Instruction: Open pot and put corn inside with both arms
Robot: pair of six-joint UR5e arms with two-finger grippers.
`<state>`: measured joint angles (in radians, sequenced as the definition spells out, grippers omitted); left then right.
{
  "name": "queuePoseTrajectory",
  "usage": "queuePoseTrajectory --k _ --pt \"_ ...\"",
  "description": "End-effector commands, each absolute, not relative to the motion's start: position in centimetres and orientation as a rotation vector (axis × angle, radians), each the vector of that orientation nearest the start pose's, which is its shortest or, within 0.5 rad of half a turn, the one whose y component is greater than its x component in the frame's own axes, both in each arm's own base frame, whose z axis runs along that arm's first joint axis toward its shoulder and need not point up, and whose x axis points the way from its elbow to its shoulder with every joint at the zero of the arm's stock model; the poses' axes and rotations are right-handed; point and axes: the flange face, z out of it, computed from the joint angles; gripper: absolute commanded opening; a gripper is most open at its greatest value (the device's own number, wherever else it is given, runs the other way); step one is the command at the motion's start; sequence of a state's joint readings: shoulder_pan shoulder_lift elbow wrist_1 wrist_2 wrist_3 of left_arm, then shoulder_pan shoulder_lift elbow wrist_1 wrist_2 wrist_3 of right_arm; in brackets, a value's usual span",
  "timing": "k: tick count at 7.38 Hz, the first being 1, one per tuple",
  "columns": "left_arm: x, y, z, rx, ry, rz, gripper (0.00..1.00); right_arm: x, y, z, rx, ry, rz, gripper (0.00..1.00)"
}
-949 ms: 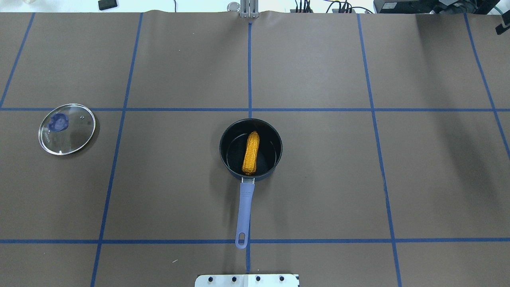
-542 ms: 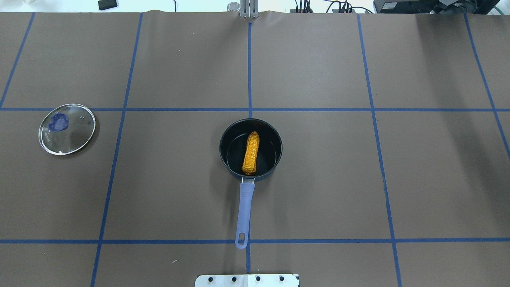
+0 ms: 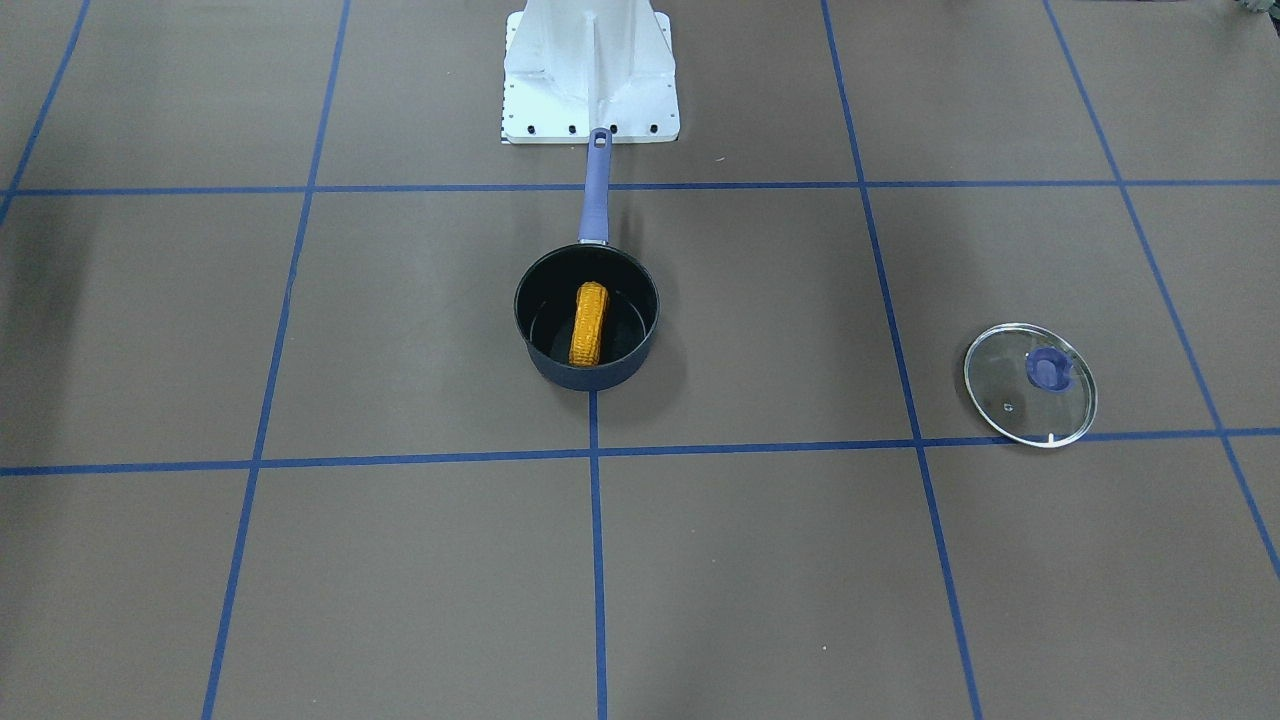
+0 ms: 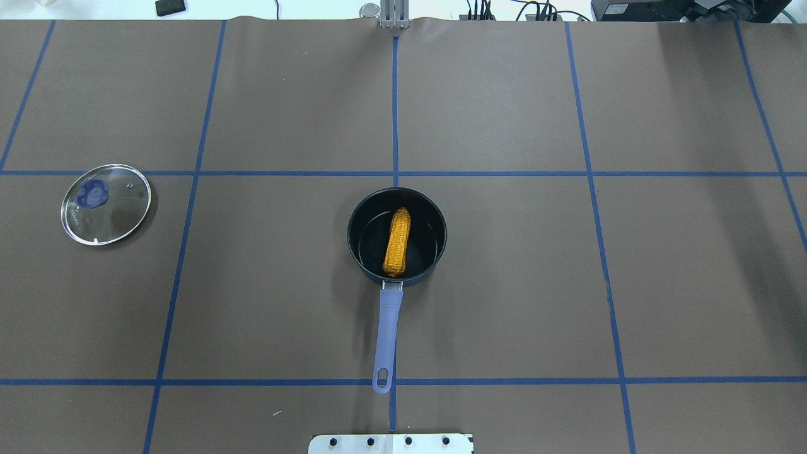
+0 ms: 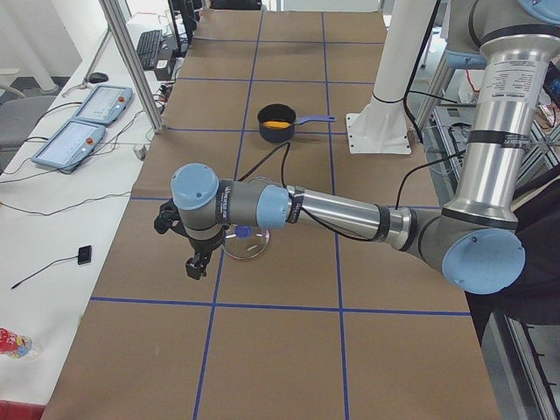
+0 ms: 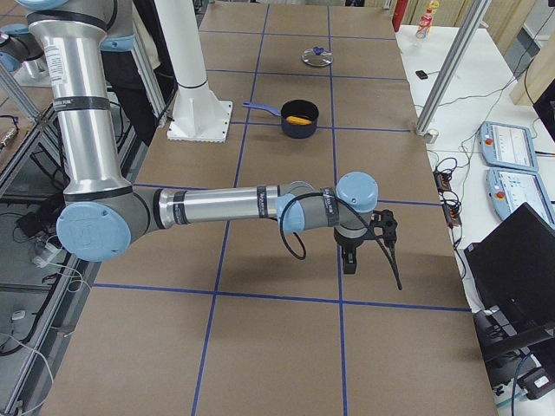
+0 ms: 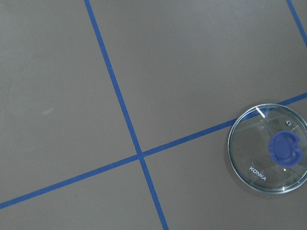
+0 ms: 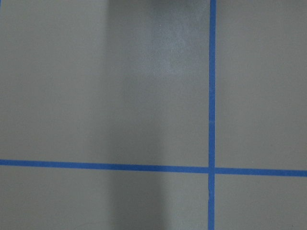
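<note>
The dark navy pot (image 4: 360, 234) stands open at the table's middle, its purple-blue handle (image 4: 387, 334) toward the robot base. The yellow-orange corn (image 4: 398, 243) lies inside it, also seen in the front view (image 3: 589, 323). The left gripper (image 5: 194, 267) hangs high over the table's left end, near the glass lid (image 5: 248, 245). The right gripper (image 6: 349, 258) hangs over bare table at the right end, far from the pot (image 6: 301, 130). Both grippers show only in the side views, so I cannot tell whether they are open or shut.
The round glass lid (image 4: 106, 203) with its purple knob lies flat at the table's left, also in the left wrist view (image 7: 268, 148). The white robot base plate (image 3: 590, 80) sits behind the handle. Control pendants (image 5: 87, 118) lie on a side bench.
A dark part at the overhead view's top right edge has left the frame. The pot, corn and lid have not moved.
</note>
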<state>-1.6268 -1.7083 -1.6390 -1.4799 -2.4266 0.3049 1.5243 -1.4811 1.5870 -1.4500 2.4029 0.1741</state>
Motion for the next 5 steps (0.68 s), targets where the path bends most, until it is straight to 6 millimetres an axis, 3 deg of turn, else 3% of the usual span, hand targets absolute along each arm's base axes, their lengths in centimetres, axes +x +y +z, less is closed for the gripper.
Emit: queuePoseTrajectory --k 1,5 --pt "-8.8 -54.4 55.7 0.257 0.824 0.283 0.98 3.5 -53.3 59.4 0.181 -0.845 -0.011 1.0" --pt "-8.8 -54.4 55.7 0.257 0.824 0.279 0.98 3.5 -52.3 60.5 0.159 -0.851 0.005 1.0"
